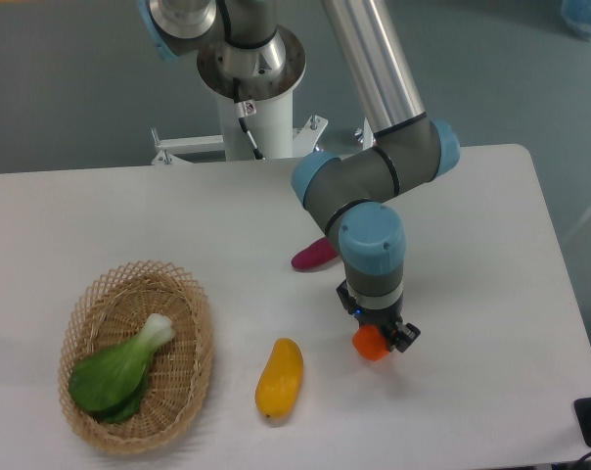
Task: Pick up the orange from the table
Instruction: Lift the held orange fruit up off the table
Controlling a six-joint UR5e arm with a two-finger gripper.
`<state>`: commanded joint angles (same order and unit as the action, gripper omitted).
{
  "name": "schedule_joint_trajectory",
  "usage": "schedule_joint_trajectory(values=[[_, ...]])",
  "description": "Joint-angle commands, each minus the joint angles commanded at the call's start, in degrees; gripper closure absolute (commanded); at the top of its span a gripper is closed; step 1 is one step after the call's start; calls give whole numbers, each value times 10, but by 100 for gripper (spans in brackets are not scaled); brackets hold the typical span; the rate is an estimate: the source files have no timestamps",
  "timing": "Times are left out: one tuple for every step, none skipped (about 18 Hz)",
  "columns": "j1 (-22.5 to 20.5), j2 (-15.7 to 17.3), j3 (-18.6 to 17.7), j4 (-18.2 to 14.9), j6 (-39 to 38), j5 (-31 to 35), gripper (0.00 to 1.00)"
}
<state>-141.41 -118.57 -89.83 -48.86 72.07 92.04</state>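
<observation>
Camera view: orange (370,343), small, smooth, firm, likely light and slightly slippery, at the near-right of the surface (491,294), right of a yellow fruit (279,380). Gripper (379,338) fingers pinch its opposite sides; a mid-body hold suits the rounded form.

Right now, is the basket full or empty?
Neither: the basket holds one leafy green vegetable, with bare wicker showing around it.
</observation>
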Motion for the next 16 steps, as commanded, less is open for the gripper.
schedule_joint_trajectory(values=[[-4,8,3,-2,-6,-21,48],[-11,18,3,-3,-12,-38,48],[-20,30,4,-9,-15,-48,48],[-25,40,8,-21,-16,-56,48],[-27,48,18,-39,-19,-64,48],[-32,55,32,-62,-24,-69,48],[-36,57,49,-93,-29,-74,48],[-37,60,76,-130,-33,-80,48],[-39,64,107,-177,-35,-86,48],[-40,64,140,-232,-36,-88,48],[-43,64,169,-280,-36,-89,48],[-47,65,189,-310,-35,-92,48],[-55,69,205,-329,-35,-106,48],[-62,78,205,-333,-34,-113,48],[-69,88,204,-341,-27,-113,48],[-76,94,204,-350,-21,-112,48]])
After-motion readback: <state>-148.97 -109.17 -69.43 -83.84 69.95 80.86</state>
